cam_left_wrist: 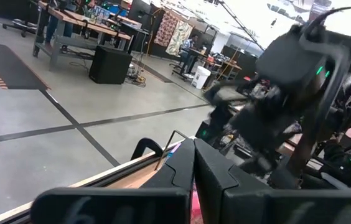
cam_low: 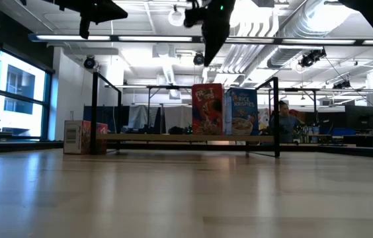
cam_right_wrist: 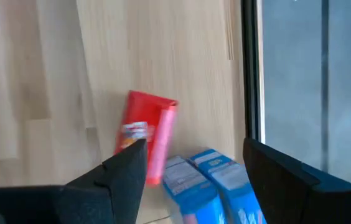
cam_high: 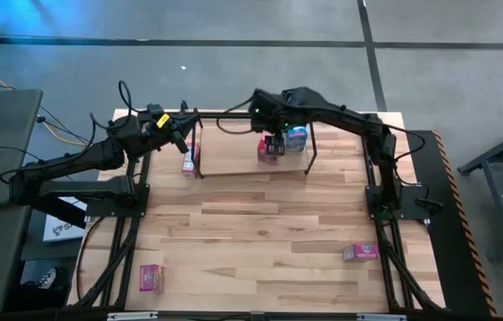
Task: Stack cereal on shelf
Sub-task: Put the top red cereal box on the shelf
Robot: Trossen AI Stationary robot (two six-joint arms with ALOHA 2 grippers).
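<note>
The shelf [cam_high: 234,159] is a low black wire rack with a light board, at the table's far middle. A red cereal box [cam_low: 207,109] and a blue one [cam_low: 241,111] stand upright side by side on its board. My right gripper [cam_right_wrist: 195,149] hangs open above them, touching neither; the red box [cam_right_wrist: 144,134] and the blue box [cam_right_wrist: 206,180] show below its fingers. My left gripper [cam_left_wrist: 194,155] is shut and held high over the shelf's left end [cam_high: 180,134]. Another box [cam_high: 189,161] stands on the table against that end.
A pink box [cam_high: 152,277] lies near the table's near left corner and another [cam_high: 359,252] near the right edge. The table's middle is bare wood. A person sits far behind the table in the low view [cam_low: 282,118].
</note>
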